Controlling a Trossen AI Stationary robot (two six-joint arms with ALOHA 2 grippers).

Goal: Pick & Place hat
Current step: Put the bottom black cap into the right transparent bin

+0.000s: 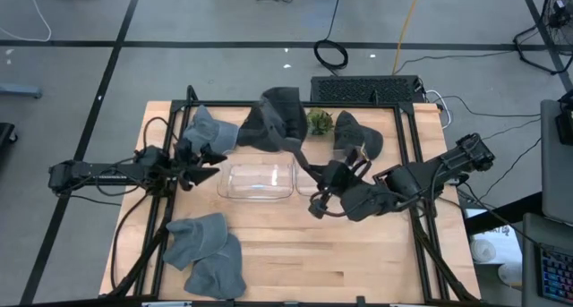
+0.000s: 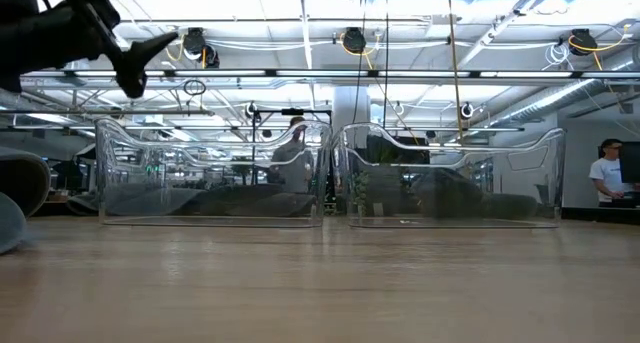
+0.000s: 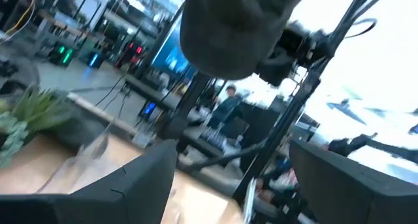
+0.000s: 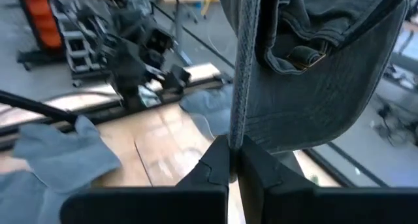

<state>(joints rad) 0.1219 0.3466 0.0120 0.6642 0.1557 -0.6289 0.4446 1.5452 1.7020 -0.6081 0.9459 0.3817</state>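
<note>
A hat [image 1: 279, 119] is held aloft by its strap in the clenched right gripper [image 1: 315, 177] — above the bins [image 1: 258, 180]; the left gripper [image 1: 210, 157] is spread, empty.

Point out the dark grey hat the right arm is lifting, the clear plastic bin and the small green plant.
Dark grey fabric hat [image 1: 279, 119], high view, crown.
Clear plastic bin [image 1: 258, 181], high view, floor.
Small green plant [image 1: 320, 122], high view, leaves.

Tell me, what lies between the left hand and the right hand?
In the high view, a clear bin sits between the open left hand and the right hand, which grips a dark hat.
</note>
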